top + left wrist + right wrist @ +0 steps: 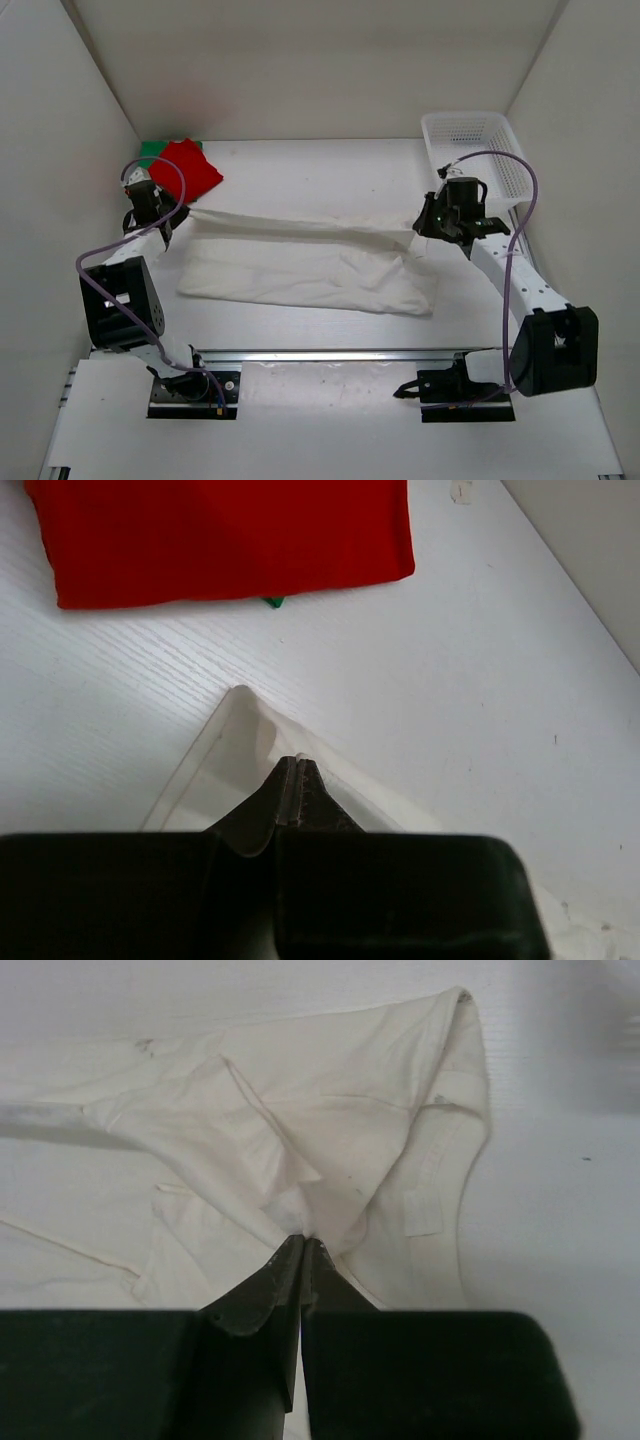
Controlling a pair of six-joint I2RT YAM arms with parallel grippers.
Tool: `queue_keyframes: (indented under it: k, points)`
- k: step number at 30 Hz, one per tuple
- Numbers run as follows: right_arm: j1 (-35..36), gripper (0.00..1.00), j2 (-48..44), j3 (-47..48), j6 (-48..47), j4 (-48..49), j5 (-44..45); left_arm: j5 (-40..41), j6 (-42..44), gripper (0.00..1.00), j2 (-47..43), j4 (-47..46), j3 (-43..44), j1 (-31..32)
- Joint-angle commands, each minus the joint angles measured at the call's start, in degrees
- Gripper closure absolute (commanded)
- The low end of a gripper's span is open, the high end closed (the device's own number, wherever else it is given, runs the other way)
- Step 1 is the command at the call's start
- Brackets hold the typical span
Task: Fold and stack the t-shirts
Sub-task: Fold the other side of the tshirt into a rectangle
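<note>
The off-white t-shirt (310,270) lies spread across the table's middle, its far edge lifted and stretched taut between both grippers. My left gripper (168,218) is shut on the shirt's left corner (240,730). My right gripper (428,232) is shut on a bunched part of the off-white t-shirt (330,1140) near the collar. The red t-shirt (188,166) lies folded at the far left, on top of the green t-shirt (152,148), of which only an edge shows. In the left wrist view the red t-shirt (220,535) lies ahead with a sliver of the green t-shirt (273,602) below it.
A white mesh basket (478,150) stands at the far right, just behind my right arm. White walls enclose the table on the left, back and right. A metal rail (330,355) runs along the near edge.
</note>
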State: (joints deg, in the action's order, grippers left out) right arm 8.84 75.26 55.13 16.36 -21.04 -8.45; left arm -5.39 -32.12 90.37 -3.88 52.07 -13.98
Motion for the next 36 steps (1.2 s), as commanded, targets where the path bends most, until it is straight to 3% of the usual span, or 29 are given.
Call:
queue_keyframes:
  k: [1, 12, 17, 22, 28, 29, 31, 34, 36]
  points:
    - [-0.4, 1.00, -4.2, -2.9, 1.7, 4.5, 0.7, -0.1, 0.1, 1.00, -4.4, -0.6, -1.9, -1.1]
    - [1.9, 1.00, -18.3, -11.9, 1.6, 0.6, 4.1, -2.9, -1.9, 1.00, -7.7, 1.3, -5.9, -1.7]
    - [7.6, 1.00, -23.4, -17.8, 4.0, -1.1, 7.9, -0.6, -2.0, 1.00, -10.6, 1.8, -9.4, -0.9]
    - [6.1, 1.00, -27.4, -27.3, 8.8, 0.0, 3.4, -2.4, -4.4, 0.99, -8.7, 3.9, -12.9, -3.4]
    - [2.7, 1.00, -33.0, -32.0, 10.8, 0.3, -0.7, -11.3, -12.7, 0.68, -7.9, -1.1, -16.4, -9.4]
    - [2.3, 0.98, -33.2, -32.2, 10.5, 0.1, -1.4, -11.2, -13.9, 0.58, -8.4, -3.0, -16.9, -9.5]
    - [3.5, 0.86, -34.0, -31.7, 10.3, -0.7, -1.0, -11.8, -16.5, 0.55, -11.4, -5.9, -19.9, -10.8]
    - [5.7, 0.71, -34.8, -28.4, 9.0, -2.9, 2.6, -9.6, -18.8, 0.58, -16.4, -8.7, -22.5, -9.8]
    - [6.1, 0.67, -34.1, -25.6, 8.1, -3.7, 4.2, -6.7, -16.8, 0.64, -18.7, -8.7, -22.6, -6.5]
